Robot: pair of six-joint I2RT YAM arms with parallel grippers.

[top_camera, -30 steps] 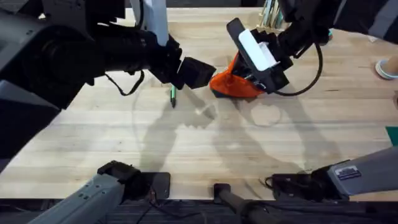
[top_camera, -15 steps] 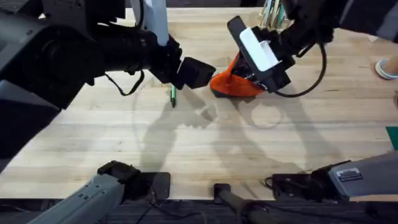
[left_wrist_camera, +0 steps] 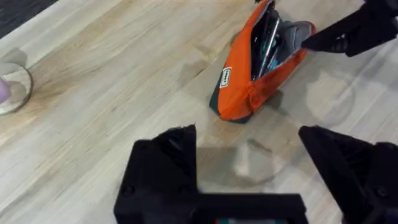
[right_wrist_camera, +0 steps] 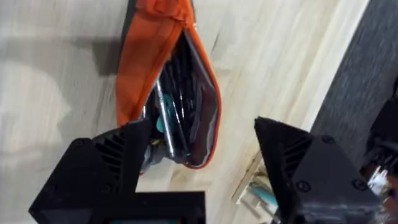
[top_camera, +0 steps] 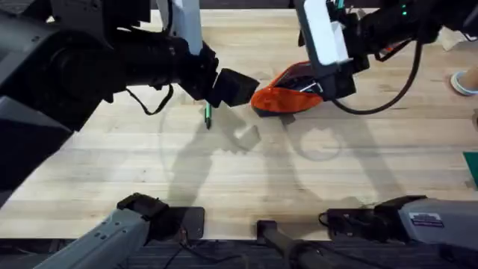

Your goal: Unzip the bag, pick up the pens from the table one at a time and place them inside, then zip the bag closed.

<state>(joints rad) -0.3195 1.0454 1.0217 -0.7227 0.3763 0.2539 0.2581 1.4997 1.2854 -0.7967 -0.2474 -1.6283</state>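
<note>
Lifted clear since a second ago, the right gripper [right_wrist_camera: 193, 162] now hangs wide open and empty above the unzipped orange fabric pencil pouch [top_camera: 287, 93], which sags flatter on the light wooden table [top_camera: 246, 172]. Just beside the open left gripper [top_camera: 233, 88] lies a slim green pen [top_camera: 208, 114]; light, stiff and likely slippery, it is best pinched mid-barrel.

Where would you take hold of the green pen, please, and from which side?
Judging from the overhead view, grip the green pen around its middle, coming straight down from above. It lies flat on the table left of the bag, so set the fingers across its slim barrel, one on either side.
</note>
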